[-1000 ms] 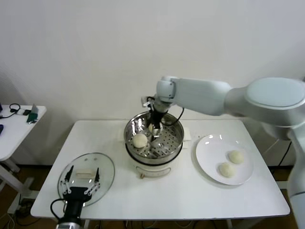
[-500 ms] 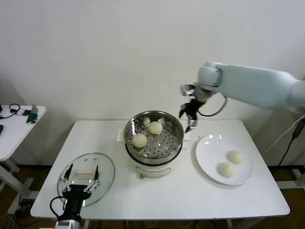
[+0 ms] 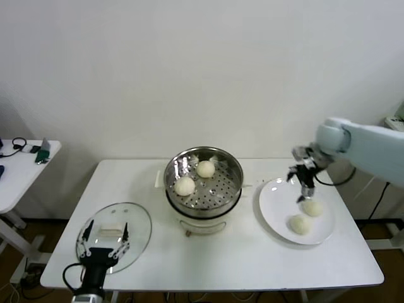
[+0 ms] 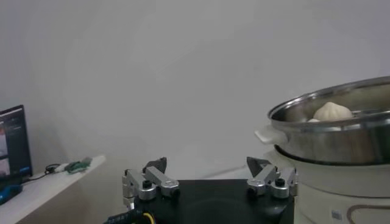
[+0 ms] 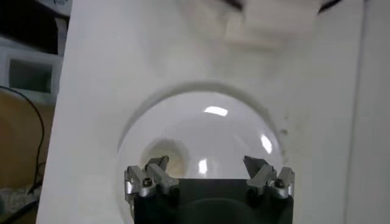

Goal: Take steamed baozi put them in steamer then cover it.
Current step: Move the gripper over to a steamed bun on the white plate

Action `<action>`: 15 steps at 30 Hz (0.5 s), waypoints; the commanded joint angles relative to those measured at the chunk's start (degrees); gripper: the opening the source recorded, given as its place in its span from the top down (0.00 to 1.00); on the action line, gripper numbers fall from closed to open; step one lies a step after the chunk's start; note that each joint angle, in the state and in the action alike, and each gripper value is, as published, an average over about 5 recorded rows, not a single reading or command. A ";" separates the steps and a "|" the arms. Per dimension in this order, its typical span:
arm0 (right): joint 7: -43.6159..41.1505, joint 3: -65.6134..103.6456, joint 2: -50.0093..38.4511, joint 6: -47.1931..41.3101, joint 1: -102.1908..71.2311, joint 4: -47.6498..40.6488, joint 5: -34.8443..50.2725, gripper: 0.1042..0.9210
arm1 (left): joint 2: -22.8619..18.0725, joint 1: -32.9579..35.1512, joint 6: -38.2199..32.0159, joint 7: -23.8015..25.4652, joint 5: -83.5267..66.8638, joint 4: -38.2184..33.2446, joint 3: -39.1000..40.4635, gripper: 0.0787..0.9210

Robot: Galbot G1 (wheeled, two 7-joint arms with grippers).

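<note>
The steamer [image 3: 222, 165] stands mid-table on its white pot base and holds two baozi [image 3: 185, 185] [image 3: 205, 168]. Two more baozi [image 3: 312, 207] [image 3: 300, 224] lie on the white plate [image 3: 276, 202] to its right. My right gripper [image 3: 303, 183] hangs open and empty over the plate, just above the farther bun. In the right wrist view it [image 5: 206, 165] is above the plate [image 5: 207, 131], with one baozi [image 5: 163, 153] by a finger. The glass cover [image 3: 136, 224] lies at the table's front left. My left gripper [image 3: 105, 243] rests open over it. The left wrist view shows the gripper [image 4: 210, 169], the steamer [image 4: 341, 137] and a baozi [image 4: 332, 111].
A small white side table [image 3: 25, 165] with a cable and small items stands at the far left. The steamer's white pot base, blurred in the right wrist view, stands on the table left of the plate. The white wall is close behind the table.
My right gripper left the second baozi in the steamer, rose out and swung right to above the plate. The left arm has stayed at the cover.
</note>
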 commanded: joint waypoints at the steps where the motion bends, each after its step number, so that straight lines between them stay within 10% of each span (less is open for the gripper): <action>1: 0.28 9.59 -5.88 1.34 -15.49 -1.37 -9.53 0.12 | -0.55 0.65 0.07 -0.04 0.95 0.09 0.24 0.12; 15: 0.89 14.18 0.46 1.06 -20.15 -5.51 -9.97 0.12 | -0.69 1.14 -0.20 -0.12 1.88 0.88 0.03 0.12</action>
